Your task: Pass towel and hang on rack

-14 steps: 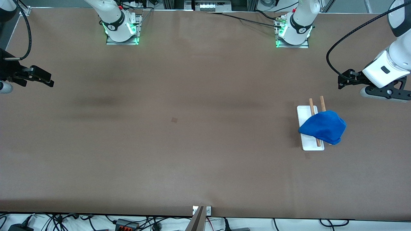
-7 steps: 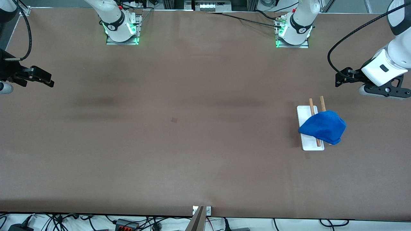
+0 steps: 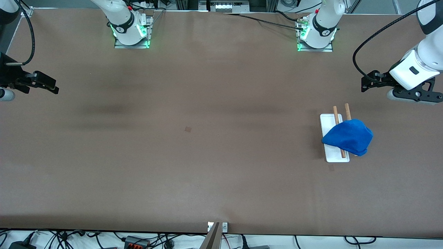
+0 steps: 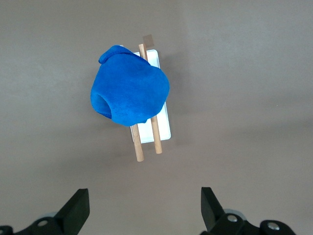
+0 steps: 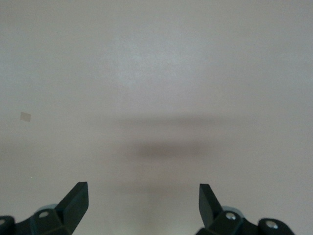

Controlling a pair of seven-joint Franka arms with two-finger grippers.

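The blue towel (image 3: 347, 136) lies bunched over the rack's two wooden rods (image 3: 335, 112), and part of it spills past the white base (image 3: 328, 121) toward the left arm's end. In the left wrist view the towel (image 4: 129, 95) covers most of the rods (image 4: 156, 139) and of the base (image 4: 164, 128). My left gripper (image 3: 365, 84) hangs open and empty over bare table next to the rack; its fingertips (image 4: 78, 203) stand well apart from the rods' ends. My right gripper (image 3: 53, 86) waits open and empty over the table at the right arm's end, with its fingertips (image 5: 78, 196) over bare table.
A small brown square mark (image 3: 188, 129) sits near the table's middle and also shows as a mark (image 5: 25, 116) in the right wrist view. A similar patch (image 4: 147, 38) lies by the rack's end. The arm bases (image 3: 131, 33) (image 3: 316, 34) stand along the table's edge farthest from the front camera.
My left gripper has drawn a little away from the rack, toward the arm bases' edge of the table. The towel, the rack and the right arm have not moved.
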